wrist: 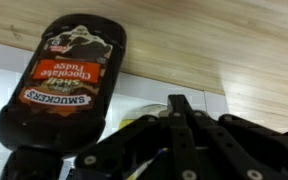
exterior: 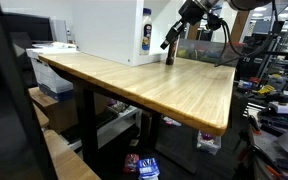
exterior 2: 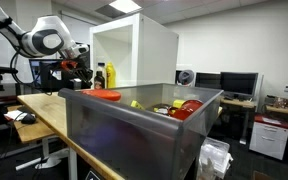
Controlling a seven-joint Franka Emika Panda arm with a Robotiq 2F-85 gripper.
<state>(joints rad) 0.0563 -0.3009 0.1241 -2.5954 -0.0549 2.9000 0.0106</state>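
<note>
In the wrist view a dark brown Smucker's chocolate fudge bottle point(wrist: 69, 80) fills the left, standing on the wooden table point(wrist: 234, 40) by a white panel. My gripper point(wrist: 179, 108) has its black fingers pressed together with nothing between them, just to the right of the bottle and apart from it. Something yellow point(wrist: 144, 112) shows behind the fingers. In an exterior view the gripper point(exterior: 168, 42) hangs at the far end of the table right beside the brown bottle point(exterior: 170, 57). It also shows in an exterior view point(exterior 2: 80, 68) near the bottles point(exterior 2: 102, 76).
A white open cabinet point(exterior: 109, 30) stands on the far table end, with a labelled bottle point(exterior: 147, 30) at its side. A grey bin point(exterior 2: 134, 125) holding a red lid and several items fills an exterior view's foreground. Desks, monitors and clutter surround the table point(exterior: 154, 85).
</note>
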